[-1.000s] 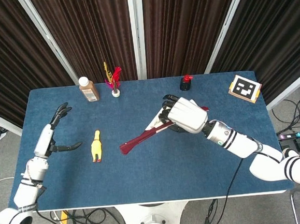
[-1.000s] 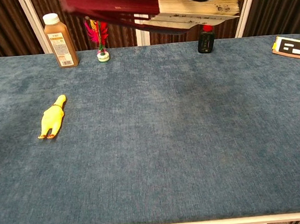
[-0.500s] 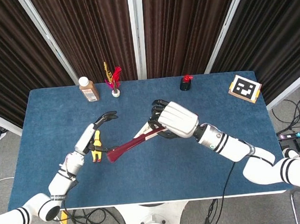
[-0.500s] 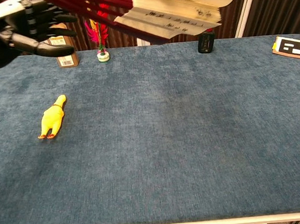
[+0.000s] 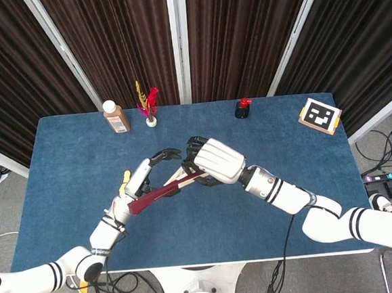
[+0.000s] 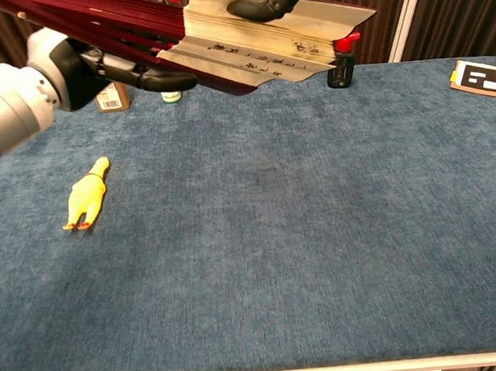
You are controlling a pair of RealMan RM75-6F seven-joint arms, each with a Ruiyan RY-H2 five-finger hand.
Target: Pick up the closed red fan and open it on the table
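Two hands at work on the red fan [image 5: 160, 193], held aloft over mid-table, partly spread. Right hand [image 5: 211, 163] clasping the paper end; left hand [image 5: 149, 179] at the red ribs, grip unclear, cannot tell. Best to hold the outer rib steady, sweep the rest apart slowly, then lower flat onto the table [image 5: 307, 178].

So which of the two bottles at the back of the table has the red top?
The small dark bottle toward the back right, near the tag card. The other one, the brown bottle at the back left, has a white cap.
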